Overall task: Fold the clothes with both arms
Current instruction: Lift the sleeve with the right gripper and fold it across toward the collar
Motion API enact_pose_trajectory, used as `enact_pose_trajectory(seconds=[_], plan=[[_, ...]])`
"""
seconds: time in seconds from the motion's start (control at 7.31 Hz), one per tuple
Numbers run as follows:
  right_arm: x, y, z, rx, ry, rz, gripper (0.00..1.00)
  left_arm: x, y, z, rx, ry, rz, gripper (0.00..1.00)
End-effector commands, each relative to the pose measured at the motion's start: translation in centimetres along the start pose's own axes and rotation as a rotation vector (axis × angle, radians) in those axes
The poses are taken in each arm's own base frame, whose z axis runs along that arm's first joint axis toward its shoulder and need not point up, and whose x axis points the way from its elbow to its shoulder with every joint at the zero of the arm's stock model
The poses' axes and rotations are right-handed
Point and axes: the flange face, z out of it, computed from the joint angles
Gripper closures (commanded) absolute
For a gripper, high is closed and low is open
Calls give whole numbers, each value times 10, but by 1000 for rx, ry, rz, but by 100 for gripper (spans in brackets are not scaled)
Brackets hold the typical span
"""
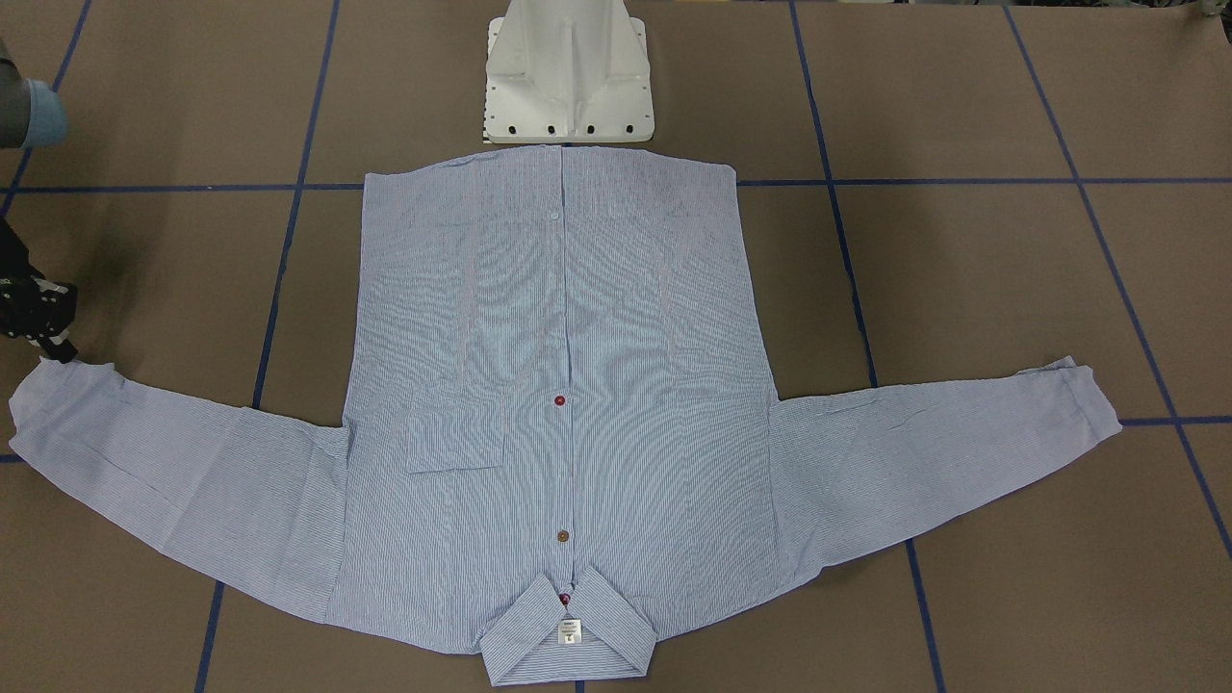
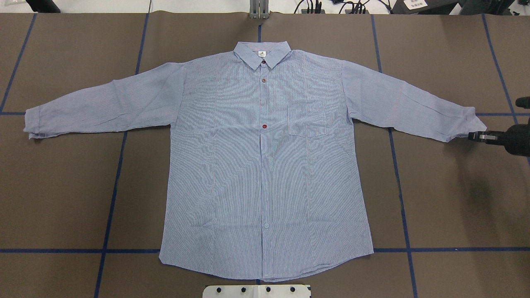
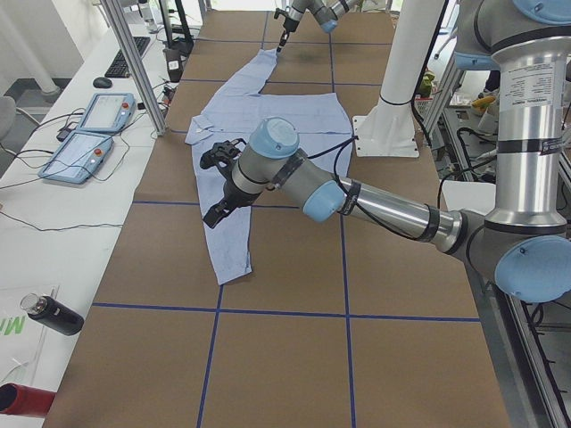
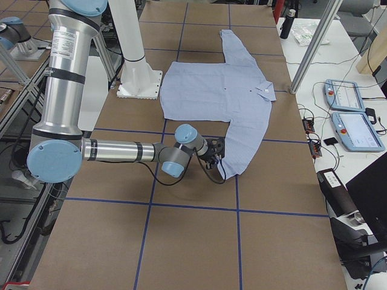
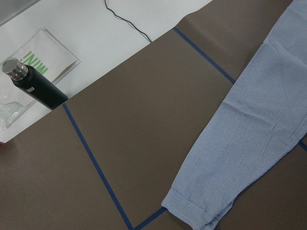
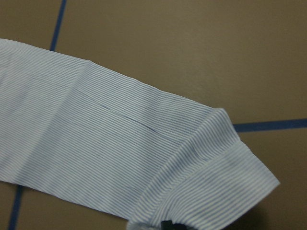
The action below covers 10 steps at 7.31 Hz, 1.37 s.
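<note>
Nearest, at the table's near edge, stands the white pedestal (image 2: 256,291). Brown paper covers the table (image 2: 447,198), ruled into squares by blue tape (image 2: 113,198). Just past the pedestal the shirt (image 2: 265,165) lies flat at mid-table, buttoned front up, hem near, collar toward the far edge, sleeves spread toward both ends. Low at the right cuff's edge sits the right gripper (image 2: 476,135); whether its tips pinch the cloth I cannot tell. Above the left sleeve hangs the left gripper (image 3: 216,185); its fingers' state cannot be judged. Beyond the far edge, a white bench (image 3: 36,205) carries cables (image 2: 308,6), two pendants (image 3: 103,111) and a black bottle (image 5: 33,88).
</note>
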Motion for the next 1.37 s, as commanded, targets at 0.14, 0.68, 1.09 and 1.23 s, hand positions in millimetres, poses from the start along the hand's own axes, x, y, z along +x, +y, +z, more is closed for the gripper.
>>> enact_pose_trajectory(seconds=[0.14,0.68,1.09,1.23], plan=[[-217,-87,-26,-23,28,17,100,0,0,1,-2,0,-5,0],[-535,-123,38,58,121,154,100,-4,3,5,-11,1,-18,0],[-661,-157,50,154,169,153,100,-5,4,6,-13,1,-20,0],[-690,-159,54,159,188,161,100,-5,5,7,-15,1,-23,0]])
